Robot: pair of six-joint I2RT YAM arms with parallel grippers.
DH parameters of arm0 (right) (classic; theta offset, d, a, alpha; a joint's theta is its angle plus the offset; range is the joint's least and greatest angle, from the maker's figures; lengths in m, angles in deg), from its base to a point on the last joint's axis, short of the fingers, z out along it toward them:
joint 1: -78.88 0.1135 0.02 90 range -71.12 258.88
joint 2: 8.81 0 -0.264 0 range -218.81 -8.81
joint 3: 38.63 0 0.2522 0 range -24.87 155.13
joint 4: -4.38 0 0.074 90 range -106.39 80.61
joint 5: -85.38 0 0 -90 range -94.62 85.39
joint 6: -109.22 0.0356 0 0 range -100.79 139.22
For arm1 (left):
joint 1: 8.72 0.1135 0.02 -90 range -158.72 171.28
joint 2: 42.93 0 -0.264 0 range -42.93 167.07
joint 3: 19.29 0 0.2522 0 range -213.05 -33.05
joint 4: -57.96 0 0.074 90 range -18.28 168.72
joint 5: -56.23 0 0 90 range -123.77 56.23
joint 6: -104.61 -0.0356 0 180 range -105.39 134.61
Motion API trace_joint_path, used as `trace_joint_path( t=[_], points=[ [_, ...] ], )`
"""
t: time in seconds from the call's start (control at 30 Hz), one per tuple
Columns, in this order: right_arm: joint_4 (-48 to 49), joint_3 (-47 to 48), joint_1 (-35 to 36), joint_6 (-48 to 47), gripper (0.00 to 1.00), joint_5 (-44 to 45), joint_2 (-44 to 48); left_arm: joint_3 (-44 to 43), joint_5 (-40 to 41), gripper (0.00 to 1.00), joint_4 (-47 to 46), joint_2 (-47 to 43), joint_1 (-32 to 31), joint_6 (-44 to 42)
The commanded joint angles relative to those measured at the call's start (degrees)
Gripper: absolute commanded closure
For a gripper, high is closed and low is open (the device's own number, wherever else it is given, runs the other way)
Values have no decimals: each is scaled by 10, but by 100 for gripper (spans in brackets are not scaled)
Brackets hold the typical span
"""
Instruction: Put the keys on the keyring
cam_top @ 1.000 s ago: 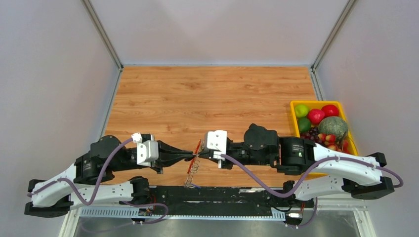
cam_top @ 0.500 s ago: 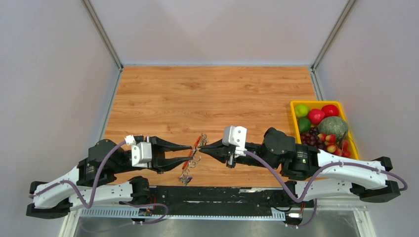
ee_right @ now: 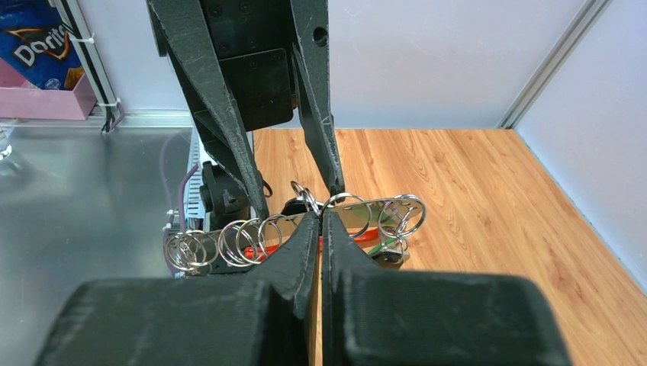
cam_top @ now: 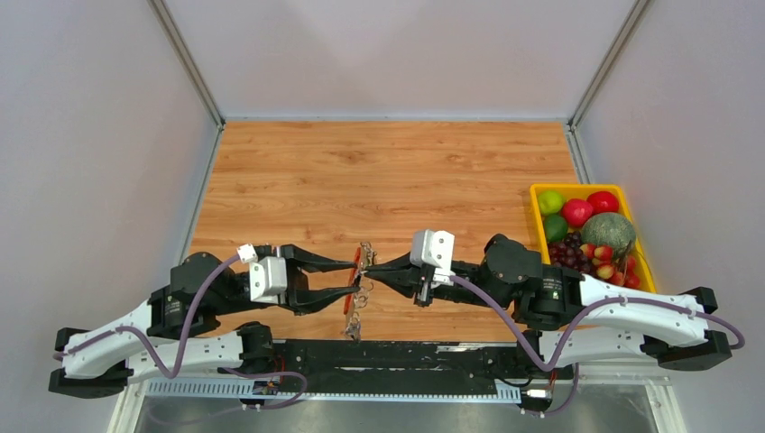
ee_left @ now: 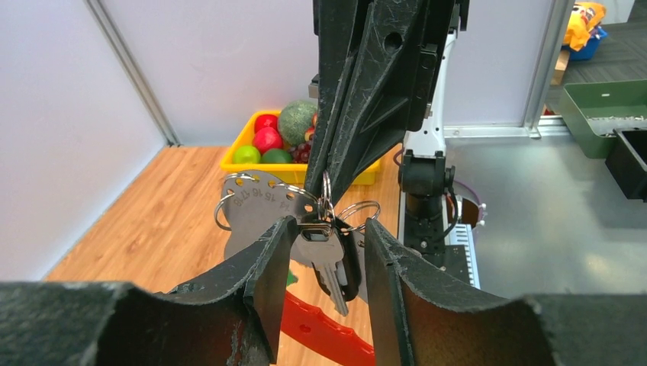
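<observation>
Seen from above, two black robot arms meet low in the middle of the frame over a wooden table (cam_top: 361, 162). The left gripper (cam_top: 350, 278) was pinched shut a second ago; now its jaws stand partly apart with nothing clamped between them. The right gripper (cam_top: 368, 269) has turned a little and remains closed tight on the keyring (cam_top: 353, 287), a red loop with a silvery chain trailing toward the bottom edge.

The likely meaning is that the left arm has just let go and the right arm alone carries the bundle. A key may have just been handed over or threaded on, but that is a judgement.

In the left wrist view, a silver key (ee_left: 329, 268) hangs in the centre between the left gripper's parted fingers (ee_left: 271, 263), just under the right gripper's tips. A numbered metal plate (ee_left: 255, 204) with wire rings sits to its left.

In the right wrist view, the closed fingers cover the exact pinch point, so it is unclear which ring they hold or whether the key is fully on. A row of wire rings (ee_right: 229, 242) shows at left. Further keys are too small to pick out from above. A yellow fruit tray (cam_top: 539, 191) sits at the right.
</observation>
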Motion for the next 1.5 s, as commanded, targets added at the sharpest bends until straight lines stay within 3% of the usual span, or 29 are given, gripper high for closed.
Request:
trace_joint_path(
  t=[0.0, 0.3, 0.63, 0.9, 1.1, 1.23, 1.37, 1.47],
  points=[
    [58, 6, 3, 4, 100, -3, 16, -15, 6, 52, -31, 13, -1, -4],
    [56, 2, 3, 3, 100, -7, 13, -23, -1, 60, -34, 32, -1, -7],
    [56, 2, 3, 2, 100, -5, 16, -27, -5, 99, -26, 42, -1, -7],
    [48, -1, 3, -1, 100, -14, 25, -41, -4, 100, -8, 51, -1, -6],
    [-37, 39, 3, -7, 100, -39, 9, -68, -15, 100, 23, 78, -1, -6],
    [-110, 75, 3, -16, 91, -42, -10, -92, -20, 100, 62, 94, -1, -12],
    [-180, 105, 3, -21, 75, -42, -16, -111, -25, 100, 89, 103, -1, -18],
    [-226, 128, 3, -25, 71, -30, -17, -122, -33, 100, 104, 109, -1, -23]
  ],
)
